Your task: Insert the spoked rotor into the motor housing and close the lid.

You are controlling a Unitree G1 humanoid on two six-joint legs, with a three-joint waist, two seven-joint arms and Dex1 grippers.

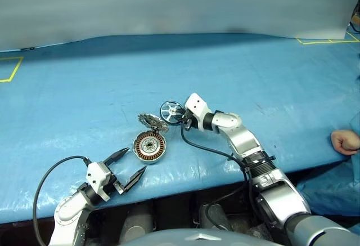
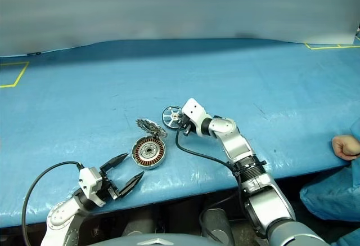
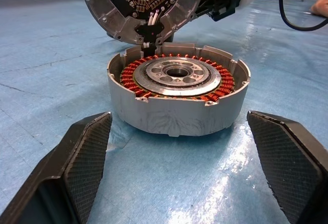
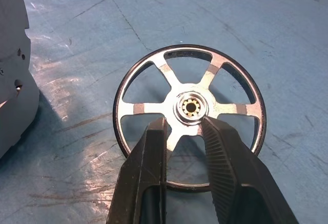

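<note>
Left hand (image 1: 132, 162) sits low near the tabletop (image 1: 253, 71) edge, fingers (image 3: 87, 157) spread wide, released, nothing between them, aimed at the motor housing (image 1: 149, 147) just ahead. Its wrist view shows what the head views don't: copper-red windings ringed round a silver centre inside the housing, grey notched wall around them, and two thin pale wires at the hinge going up to the lid (image 3: 141, 3).

Housing lies flat on the blue tabletop, open side up, holding windings and centre only. Lid stands raised on the far edge of the housing, tilted back, inner face with its board parts toward the left hand.

Just right of the lid, the spoked rotor (image 1: 171, 111) is on edge, rim on the blue cover, flat face toward the robot, axis roughly level. Right hand (image 4: 185, 124) is part open at it: in the right wrist view the two fingertips stand apart right by the hub, six spokes and dark rim clear. Rotor is near the housing, apart from it.

Far right edge: a person's hand (image 1: 346, 142) resting on the tabletop.
</note>
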